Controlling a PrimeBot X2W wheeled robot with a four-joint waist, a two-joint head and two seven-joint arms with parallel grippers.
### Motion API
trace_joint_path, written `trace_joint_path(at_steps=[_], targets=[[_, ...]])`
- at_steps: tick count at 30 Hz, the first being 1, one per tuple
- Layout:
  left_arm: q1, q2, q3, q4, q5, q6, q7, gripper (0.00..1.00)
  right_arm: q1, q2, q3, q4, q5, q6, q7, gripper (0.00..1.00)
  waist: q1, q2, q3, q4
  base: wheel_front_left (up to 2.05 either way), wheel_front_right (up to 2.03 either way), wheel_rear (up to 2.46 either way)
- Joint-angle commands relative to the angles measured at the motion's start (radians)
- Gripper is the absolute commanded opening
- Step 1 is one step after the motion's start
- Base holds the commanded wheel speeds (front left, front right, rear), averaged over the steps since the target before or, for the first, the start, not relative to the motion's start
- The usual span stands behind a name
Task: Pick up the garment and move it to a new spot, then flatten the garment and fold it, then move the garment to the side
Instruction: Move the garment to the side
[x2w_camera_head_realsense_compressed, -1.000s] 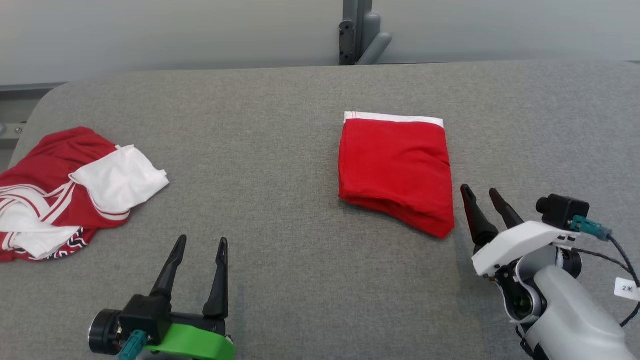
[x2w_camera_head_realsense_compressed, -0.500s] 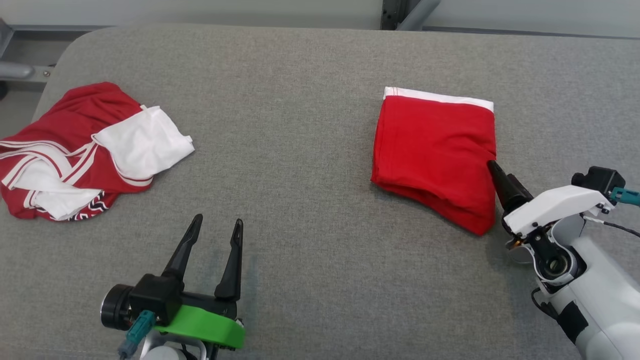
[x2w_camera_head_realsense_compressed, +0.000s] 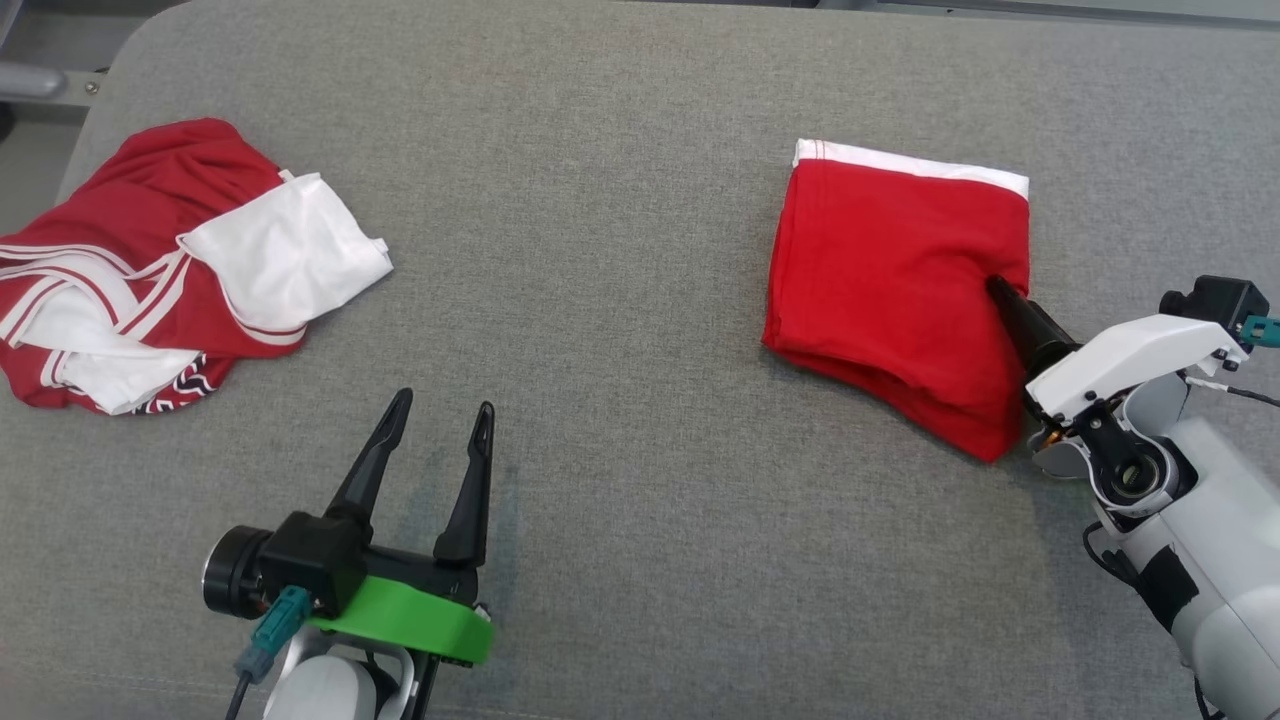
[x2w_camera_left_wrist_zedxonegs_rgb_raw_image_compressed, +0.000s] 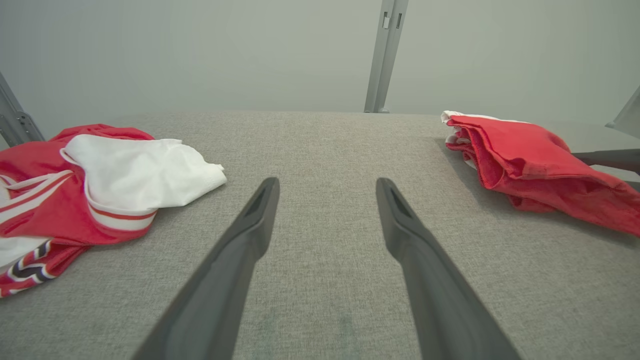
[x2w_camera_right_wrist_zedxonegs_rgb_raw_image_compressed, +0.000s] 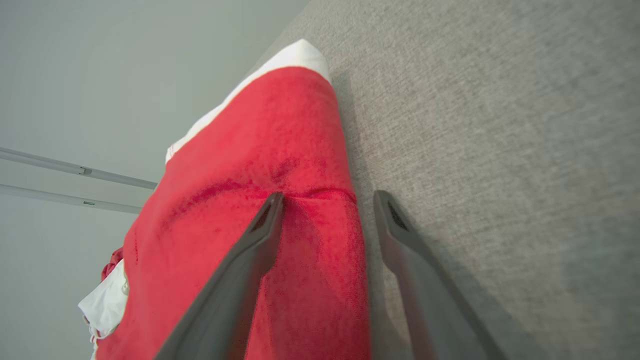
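A folded red garment with a white band along its far edge lies on the right part of the grey table. My right gripper is open at the garment's right edge. In the right wrist view one finger lies over the red cloth and the other finger runs beside the edge above the table. My left gripper stands open over bare table near the front, holding nothing. The left wrist view shows that gripper and the folded garment off to its right.
A crumpled red and white garment lies at the table's left edge, also in the left wrist view. Grey metal posts stand behind the table's far edge.
The head camera has tilted down, shifting the whole picture. My right gripper has moved forward to the folded garment's right edge, one finger now over the cloth. The left gripper stays open.
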Motion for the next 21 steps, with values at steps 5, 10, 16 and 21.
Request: trace_joint_path(at_steps=[5, 10, 16, 21], targets=[[-0.021, 0.007, 0.006, -0.001, -0.01, -0.003, 0.0, 1.0, -0.02, -0.026, 0.059, 0.033, -0.022, 0.0, 0.019, 0.0, 0.0, 0.0, 0.001, -0.002, 0.0, 0.0, 0.0], [-0.007, 0.008, 0.017, -0.009, -0.011, -0.003, 0.0, 1.0, -0.043, -0.067, 0.105, 0.03, -0.06, -0.001, 0.021, 0.0, 0.0, 0.0, 0.003, -0.026, 0.0, 0.0, 0.0], [0.0, 0.028, 0.024, -0.031, -0.005, -0.003, 0.0, 1.0, -0.083, -0.131, 0.171, -0.004, -0.119, -0.001, 0.018, 0.0, 0.0, 0.0, 0.028, -0.099, 0.0, 0.0, 0.0], [-0.013, 0.059, 0.026, -0.058, -0.001, -0.003, 0.0, 1.0, -0.107, -0.162, 0.208, -0.032, -0.15, -0.001, -0.004, 0.0, 0.0, 0.0, 0.063, -0.187, 0.0, 0.0, 0.0]])
